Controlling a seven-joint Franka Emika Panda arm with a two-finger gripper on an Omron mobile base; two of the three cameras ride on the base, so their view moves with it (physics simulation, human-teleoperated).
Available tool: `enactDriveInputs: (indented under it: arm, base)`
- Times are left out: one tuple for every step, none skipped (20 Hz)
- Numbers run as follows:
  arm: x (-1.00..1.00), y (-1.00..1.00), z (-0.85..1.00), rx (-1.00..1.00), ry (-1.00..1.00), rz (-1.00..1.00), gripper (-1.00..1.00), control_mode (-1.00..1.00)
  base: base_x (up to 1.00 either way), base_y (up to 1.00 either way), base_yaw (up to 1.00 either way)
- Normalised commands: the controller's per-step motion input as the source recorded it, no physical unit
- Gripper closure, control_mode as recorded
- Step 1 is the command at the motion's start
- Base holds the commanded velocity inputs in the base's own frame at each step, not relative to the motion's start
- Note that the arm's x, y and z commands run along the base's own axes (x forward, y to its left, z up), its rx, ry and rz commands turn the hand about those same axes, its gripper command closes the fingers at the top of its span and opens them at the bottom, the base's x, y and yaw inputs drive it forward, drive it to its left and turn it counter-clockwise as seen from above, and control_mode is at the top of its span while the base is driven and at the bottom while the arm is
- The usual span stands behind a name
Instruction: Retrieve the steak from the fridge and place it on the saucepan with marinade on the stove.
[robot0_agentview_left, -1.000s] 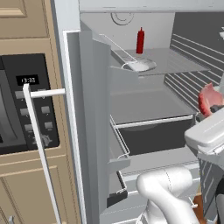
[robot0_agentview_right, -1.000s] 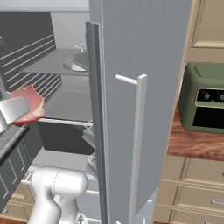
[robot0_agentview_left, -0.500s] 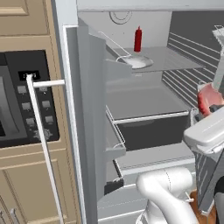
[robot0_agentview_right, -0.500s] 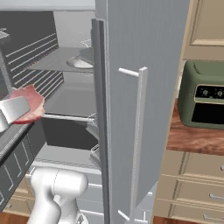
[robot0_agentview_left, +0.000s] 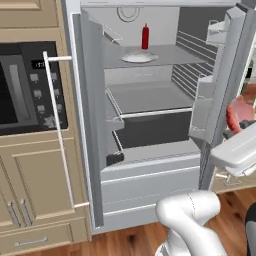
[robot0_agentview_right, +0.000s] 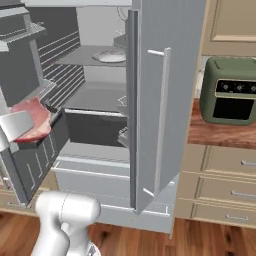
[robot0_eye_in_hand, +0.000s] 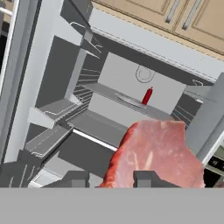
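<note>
So the fridge is standing wide open in front of me, both doors swung out, grey shelves and the lower drawers all on show; up on the top shelf there's a red sauce bottle standing behind a white plate, neither of which I care about; off to my right the green toaster oven sits on a wooden counter, and on my left is the black microwave. The bit that matters: the steak is already outside the fridge cavity, clamped in the gripper; the fingers are closed on its near edge, and the slab sticks straight out ahead of them, flat face toward the hand camera, blocking part of my look at the shelves. From the base cams it hangs just in front of the open doors, clear of the shelves; I'd guess the next job is swinging away to find the stove and saucepan.
</note>
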Motion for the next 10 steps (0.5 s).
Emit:
enactDriveInputs:
  arm:
    - [0.0, 0.0, 0.0, 0.0, 0.0, 0.0, 1.0, 1.0]
    - [0.0, 0.0, 0.0, 0.0, 0.0, 0.0, 1.0, 1.0]
    - [0.0, 0.0, 0.0, 0.0, 0.0, 0.0, 1.0, 1.0]
    - [0.0, 0.0, 0.0, 0.0, 0.0, 0.0, 1.0, 1.0]
    - [0.0, 0.0, 0.0, 0.0, 0.0, 0.0, 1.0, 1.0]
    - [0.0, 0.0, 0.0, 0.0, 0.0, 0.0, 1.0, 1.0]
    - [0.0, 0.0, 0.0, 0.0, 0.0, 0.0, 1.0, 1.0]
    - [0.0, 0.0, 0.0, 0.0, 0.0, 0.0, 1.0, 1.0]
    - [0.0, 0.0, 0.0, 0.0, 0.0, 0.0, 1.0, 1.0]
    - [0.0, 0.0, 0.0, 0.0, 0.0, 0.0, 1.0, 1.0]
  base:
    - [-0.69, 0.0, 0.0]
    - [-0.69, 0.0, 0.0]
    - [-0.7, -0.04, 0.0]
    - [-0.71, -0.11, 0.0]
    - [-0.71, -0.15, 0.0]
    - [-0.66, -0.2, 0.0]
    - [-0.67, -0.24, 0.0]
    - [-0.62, -0.28, 0.0]
    - [-0.56, -0.34, 0.0]
    - [-0.49, -0.36, 0.0]
